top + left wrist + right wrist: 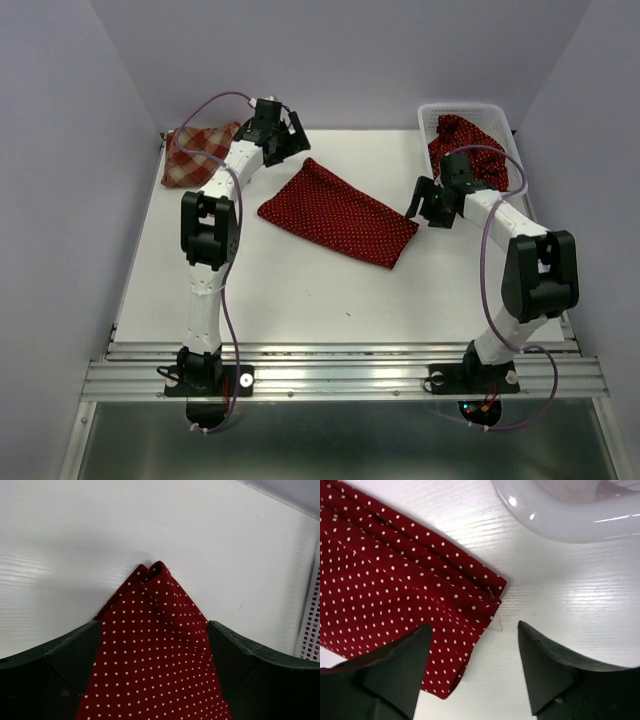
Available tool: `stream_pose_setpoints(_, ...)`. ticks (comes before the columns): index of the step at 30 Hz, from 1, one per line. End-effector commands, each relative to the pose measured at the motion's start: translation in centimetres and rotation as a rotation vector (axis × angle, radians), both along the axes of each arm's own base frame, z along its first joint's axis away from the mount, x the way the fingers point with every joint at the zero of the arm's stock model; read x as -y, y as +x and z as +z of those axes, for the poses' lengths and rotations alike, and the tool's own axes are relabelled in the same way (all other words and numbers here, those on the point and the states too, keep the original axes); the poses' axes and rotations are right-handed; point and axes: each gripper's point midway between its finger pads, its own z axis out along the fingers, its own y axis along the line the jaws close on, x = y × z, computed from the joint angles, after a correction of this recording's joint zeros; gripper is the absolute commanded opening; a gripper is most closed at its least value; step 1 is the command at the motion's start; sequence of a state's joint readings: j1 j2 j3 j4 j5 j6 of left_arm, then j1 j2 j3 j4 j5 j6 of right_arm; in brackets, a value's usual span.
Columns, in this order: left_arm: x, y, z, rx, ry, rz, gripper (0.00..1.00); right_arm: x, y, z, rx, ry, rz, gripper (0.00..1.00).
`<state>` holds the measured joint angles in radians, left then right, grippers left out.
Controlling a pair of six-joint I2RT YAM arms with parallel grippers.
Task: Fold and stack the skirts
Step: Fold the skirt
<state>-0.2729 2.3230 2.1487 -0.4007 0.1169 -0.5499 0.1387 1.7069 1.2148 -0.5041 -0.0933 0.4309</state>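
- Red dotted skirt (338, 212) — folded, long axis running far-left to near-right.
- Left hand (292, 140) wide, astride its far end; right hand (425, 210) open, empty — at the near end.

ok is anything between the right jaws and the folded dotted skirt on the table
Nothing visible. The right jaws stand open right at the corner of the dotted skirt, with only bare table beside it. The basket sits farther back, off that line.
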Motion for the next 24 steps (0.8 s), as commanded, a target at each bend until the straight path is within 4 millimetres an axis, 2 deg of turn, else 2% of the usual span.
stream_pose_setpoints(1,-1.9,-0.9,5.3,0.099,0.054,0.017,0.99,-0.8,0.8,4.3,0.139,0.048,0.057,0.85)
stream_pose_setpoints(2,-2.4,-2.0,5.0,0.085,0.074,0.013,0.99,-1.0,-0.1,4.5,0.145,0.066,0.072,1.0)
stream_pose_setpoints(5,-3.7,-3.7,3.4,0.051,0.141,0.012,0.99,-2.6,-2.0,4.7,0.145,0.156,0.122,1.0)
stream_pose_setpoints(6,-4.4,-5.3,1.8,0.009,0.16,0.012,0.99,-2.8,-3.2,4.3,0.133,0.182,0.125,1.0)
stream_pose_setpoints(8,-5.6,-6.7,0.1,-0.022,0.22,0.023,0.99,-3.6,-4.3,4.1,0.134,0.213,0.15,1.0)
stream_pose_setpoints(9,-6.3,-8.1,-1.4,-0.058,0.242,0.022,0.99,-3.6,-4.8,4.3,0.143,0.217,0.158,1.0)
stream_pose_setpoints(11,-7.3,-10.1,-3.3,-0.1,0.273,0.023,0.99,-4.0,-5.8,3.8,0.126,0.223,0.171,1.0)
stream_pose_setpoints(15,-8.7,-11.9,-5.9,-0.155,0.279,0.044,0.99,-4.4,-6.9,3.6,0.118,0.24,0.18,1.0)
stream_pose_setpoints(18,-8.7,-12.7,-7.5,-0.187,0.274,0.039,0.96,-4.3,-7.2,3.5,0.115,0.242,0.177,1.0)
stream_pose_setpoints(21,-8.6,-13.2,-8.8,-0.219,0.263,0.033,0.79,-4.3,-7.5,3.5,0.118,0.243,0.174,1.0)
stream_pose_setpoints(22,-8.5,-13.5,-9.2,-0.232,0.258,0.029,0.59,-4.3,-7.5,3.5,0.117,0.244,0.17,1.0)
stream_pose_setpoints(23,-8.5,-13.7,-9.5,-0.242,0.255,0.027,0.5,-4.2,-7.6,3.6,0.122,0.241,0.167,1.0)
stream_pose_setpoints(24,-8.5,-14.3,-10.0,-0.26,0.25,0.032,0.32,-4.1,-7.7,3.7,0.125,0.24,0.164,1.0)
